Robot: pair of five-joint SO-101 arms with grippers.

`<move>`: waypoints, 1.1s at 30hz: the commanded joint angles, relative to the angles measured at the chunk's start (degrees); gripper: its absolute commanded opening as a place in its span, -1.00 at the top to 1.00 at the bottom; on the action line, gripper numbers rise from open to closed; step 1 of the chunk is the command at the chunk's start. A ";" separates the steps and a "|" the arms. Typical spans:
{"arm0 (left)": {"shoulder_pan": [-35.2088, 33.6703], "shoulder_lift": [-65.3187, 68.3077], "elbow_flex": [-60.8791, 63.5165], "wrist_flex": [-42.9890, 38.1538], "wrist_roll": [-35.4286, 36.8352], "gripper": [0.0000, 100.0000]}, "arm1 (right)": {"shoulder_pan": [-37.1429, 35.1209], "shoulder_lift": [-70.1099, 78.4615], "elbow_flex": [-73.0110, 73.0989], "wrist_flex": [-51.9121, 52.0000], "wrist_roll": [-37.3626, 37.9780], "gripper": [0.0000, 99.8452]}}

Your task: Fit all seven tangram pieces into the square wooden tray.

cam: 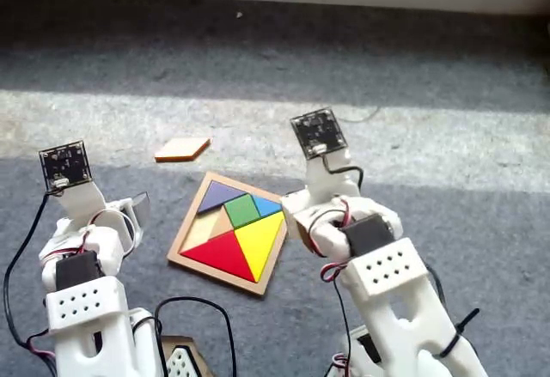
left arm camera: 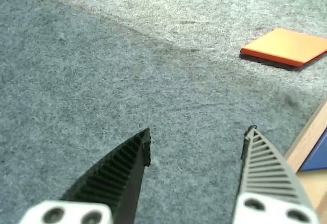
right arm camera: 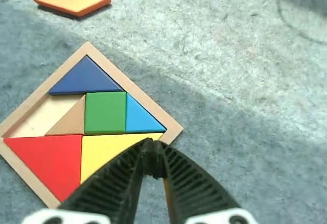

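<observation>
Lying on the counter (cam: 430, 136) beyond the wooden tray (cam: 189, 216), the orange parallelogram (cam: 182, 148) should be gripped across its short width by the left pincer (left arm camera: 199, 131), held wide open and empty; the right pincer (right arm camera: 154, 145) is closed on nothing.

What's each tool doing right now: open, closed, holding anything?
Left tool: open, empty.
Right tool: closed, nothing visibly held.
</observation>
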 commanded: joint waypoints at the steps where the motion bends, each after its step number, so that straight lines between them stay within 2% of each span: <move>1: -0.66 -0.57 -0.84 -0.97 -0.44 0.41 | 4.00 -5.49 2.95 0.22 0.53 0.99; 6: -0.57 -0.40 -4.44 0.35 -2.37 0.41 | 8.92 -6.99 6.90 -0.13 0.53 0.98; 11: -0.22 -0.31 -16.13 11.34 -6.86 0.41 | 12.09 -5.76 8.22 -0.48 0.35 0.98; 14: 0.66 0.57 -23.16 16.44 -10.64 0.41 | 14.20 -3.82 9.98 -4.35 0.26 0.98; 20: 6.29 17.45 -36.62 22.33 -19.69 0.41 | 15.52 0.84 12.35 -10.68 0.18 0.98; 22: 8.04 24.48 -41.89 22.59 -24.35 0.41 | 15.52 2.42 12.26 -10.86 0.18 0.98; 26: 12.62 37.23 -51.03 24.09 -39.65 0.41 | 15.60 4.79 12.26 -12.79 0.26 0.98; 33: 16.40 57.36 -65.98 24.09 -54.07 0.40 | 18.77 6.73 11.82 -12.88 0.26 0.98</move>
